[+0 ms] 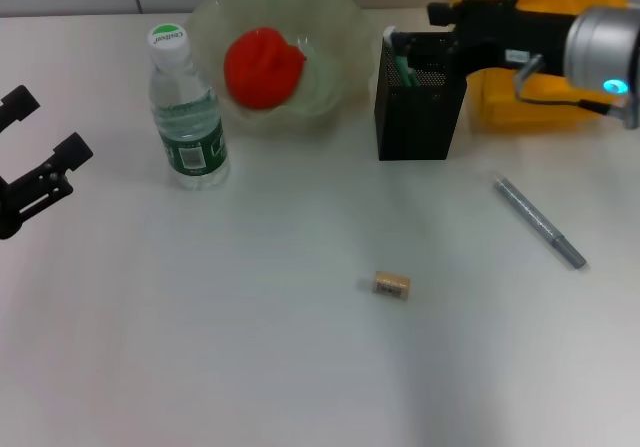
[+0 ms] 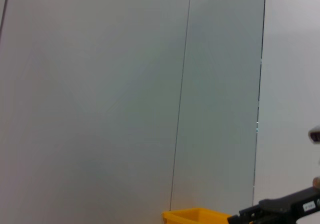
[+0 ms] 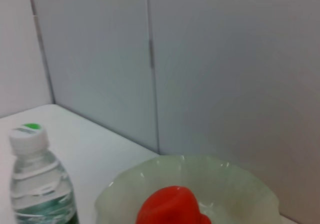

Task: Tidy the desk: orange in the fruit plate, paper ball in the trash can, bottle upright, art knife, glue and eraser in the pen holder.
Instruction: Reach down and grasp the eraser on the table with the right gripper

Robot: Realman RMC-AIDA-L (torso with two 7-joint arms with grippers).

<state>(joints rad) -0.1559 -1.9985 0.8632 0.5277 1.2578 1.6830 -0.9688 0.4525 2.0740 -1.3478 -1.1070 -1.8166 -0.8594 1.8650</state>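
The right pincer (image 1: 400, 39), fingers hidden so its grip cannot be told, hovers over the black mesh pen holder (image 1: 418, 107). Nearer on the white surface (image 1: 250, 347) lie the grey art knife (image 1: 538, 221) and small tan eraser (image 1: 392, 285). A low retreat could tip the holder. The left pincer (image 1: 35, 147) idles open, far left.

A red fruit (image 1: 263, 67) sits in the pale green translucent plate (image 1: 335, 27) at upper centre. The clear bottle (image 1: 188, 112) has a white cap with green print and a green label. The pen holder (image 1: 418, 102) is black mesh, the pen-like tool (image 1: 538, 221) at right grey, the small block (image 1: 392, 285) tan, the bin (image 1: 525, 87) at upper right yellow, the table (image 1: 250, 327) white.
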